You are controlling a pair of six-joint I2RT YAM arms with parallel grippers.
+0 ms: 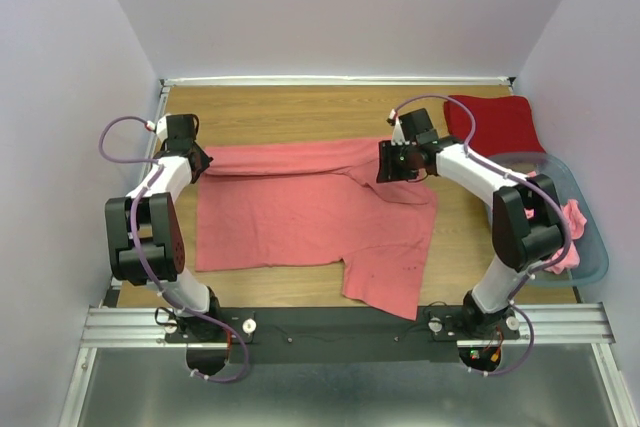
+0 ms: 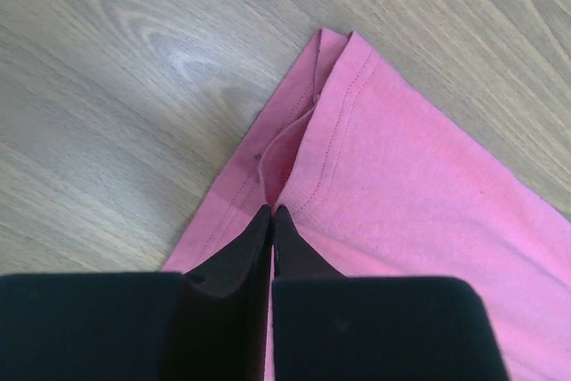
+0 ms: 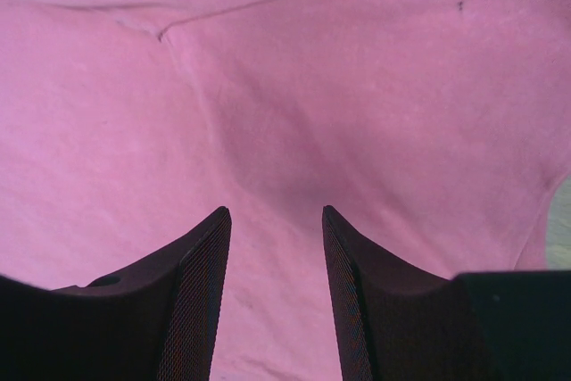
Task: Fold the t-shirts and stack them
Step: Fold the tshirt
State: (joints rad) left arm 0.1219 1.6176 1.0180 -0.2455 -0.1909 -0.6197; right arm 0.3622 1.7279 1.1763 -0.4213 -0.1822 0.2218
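Pink shirt (image 1: 300,212) lies spread flat in the middle of the wood tabletop (image 1: 280,107). The left jaws are pressed together and pinch its upper left corner by the hem. The right jaws are spread apart over its upper right part and hold nothing. A folded red shirt (image 1: 495,122) sits in the upper right corner. More pink cloth (image 1: 572,222) lies in the basket (image 1: 592,262) at the right edge.

Nothing here that I can read: no lettering, label, brand or number shows on the salmon-pink t-shirt (image 1: 300,217) or the wooden counter (image 1: 300,107) under it, and the close views show only plain cloth and stitching
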